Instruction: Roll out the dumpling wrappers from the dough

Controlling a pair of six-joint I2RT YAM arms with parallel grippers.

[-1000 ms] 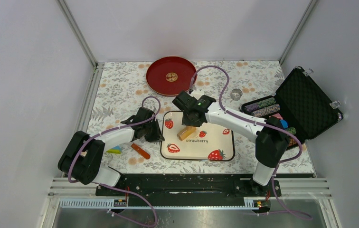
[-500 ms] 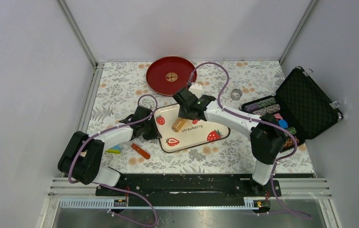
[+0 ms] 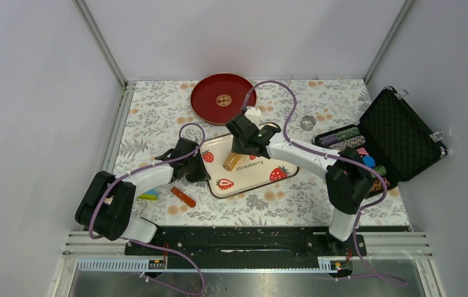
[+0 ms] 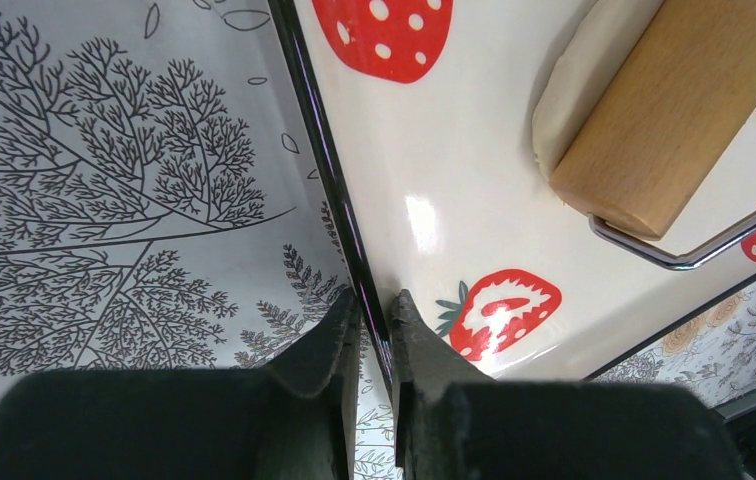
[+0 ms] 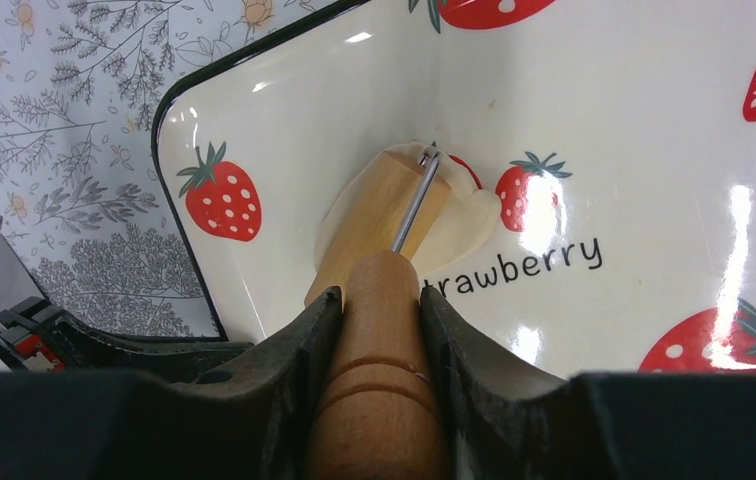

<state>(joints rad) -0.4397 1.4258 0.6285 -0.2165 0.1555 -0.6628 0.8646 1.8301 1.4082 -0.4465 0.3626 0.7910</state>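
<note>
A cream tray printed with strawberries lies askew on the floral mat. My left gripper is shut on the tray's black left rim, one finger on each side of it. My right gripper is shut on the wooden handle of a small roller. The roller's barrel rests on a thin pale dumpling wrapper, which it partly covers. From above, the roller sits on the tray's left half, just under my right gripper. In the left wrist view the dough peeks out beside the barrel.
A red plate stands behind the tray. An open black case with poker chips sits at the right, a small clear cup near it. An orange stick and a coloured block lie by my left arm.
The tray has swung counter-clockwise and shifted back and left, held by my left gripper. The roller and my right gripper moved left with it.
</note>
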